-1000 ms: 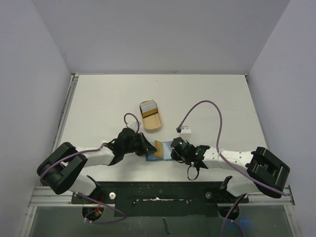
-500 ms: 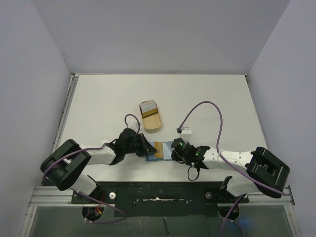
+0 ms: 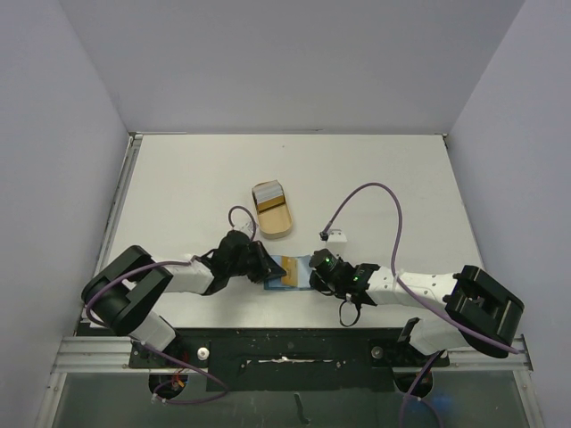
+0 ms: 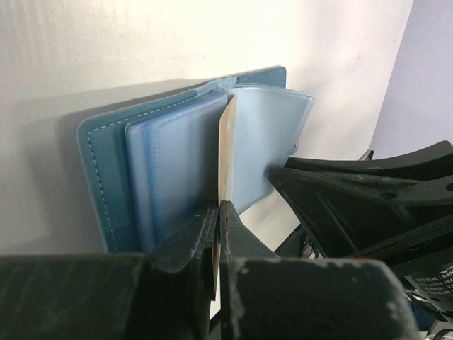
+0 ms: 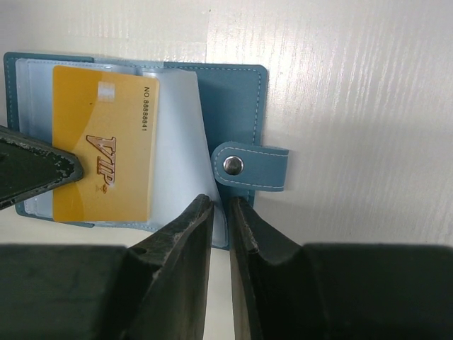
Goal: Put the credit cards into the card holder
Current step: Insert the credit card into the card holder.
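**One card at the holder, the rest in the tray**

One teal-blue folding card holder (image 3: 302, 266), open flat on the white bench (image 3: 178, 178) near its front edge, between the two arms. One snap tab (image 5: 251, 167) sticking out from its side.

One tan-orange plastic credit card marked VIP (image 5: 106, 152), over the holder's pale-blue inner pages, seen edge-on from the left wrist. Pinched at one end by the left fingers (image 4: 212, 219), closed tight on it.

One clear pale-blue plastic sleeve (image 5: 185, 134) of the holder, curled up beside the card. Its edge caught in the narrow gap of the right fingers (image 5: 211, 212), all but closed on it.

Behind the holder and apart from it, one tan oblong tray (image 3: 287, 227). At its far end a grey-and-white stack of cards (image 3: 268, 191), number impossible to tell.

One small white plug (image 3: 335, 236) just behind the right wrist, at the end of a purple cable (image 3: 375, 187).

Both pairs of fingers crowding the holder, one from each side, the dark right ones directly across the sleeve from the card's free end.
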Robot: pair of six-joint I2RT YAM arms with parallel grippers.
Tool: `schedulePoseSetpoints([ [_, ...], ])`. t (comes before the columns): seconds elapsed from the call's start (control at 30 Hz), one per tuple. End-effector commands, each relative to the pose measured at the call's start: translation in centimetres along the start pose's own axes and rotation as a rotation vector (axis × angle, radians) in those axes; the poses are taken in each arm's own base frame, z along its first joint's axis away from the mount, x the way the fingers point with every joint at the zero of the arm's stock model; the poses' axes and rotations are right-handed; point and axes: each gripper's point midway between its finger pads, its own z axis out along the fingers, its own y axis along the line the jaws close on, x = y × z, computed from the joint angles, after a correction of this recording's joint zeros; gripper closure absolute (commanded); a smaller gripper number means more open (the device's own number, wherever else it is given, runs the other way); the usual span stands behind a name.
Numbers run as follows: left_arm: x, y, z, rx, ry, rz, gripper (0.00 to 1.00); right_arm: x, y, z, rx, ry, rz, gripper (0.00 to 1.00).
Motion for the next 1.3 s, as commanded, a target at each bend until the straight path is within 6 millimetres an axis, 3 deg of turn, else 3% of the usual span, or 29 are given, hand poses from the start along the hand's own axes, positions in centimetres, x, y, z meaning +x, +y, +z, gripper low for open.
schedulePoseSetpoints([
  [0.0, -0.8, -1.6, 0.7, 0.029, -0.010, 0.018, 1.00, -0.6, 0.9, 0.2, -0.024, -0.030, 0.024, 0.82],
  [0.43, -0.4, -1.0, 1.2, -0.030, 0.006, 0.017, 1.00, -0.6, 1.2, -0.1, -0.021, -0.030, 0.023, 0.79],
  [0.67, 0.2, -0.2, 0.8, -0.075, 0.027, 0.051, 1.00, -3.7, 0.8, -1.9, 0.023, -0.081, -0.016, 0.69],
  [0.93, 0.8, -0.1, 1.0, -0.062, 0.058, 0.058, 1.00, -4.7, 0.6, -1.1, 0.048, -0.080, -0.064, 0.68],
  [1.27, 1.4, -0.9, 1.1, -0.005, 0.089, 0.036, 1.00, -2.8, -0.7, 0.2, 0.077, -0.040, -0.056, 0.77],
])
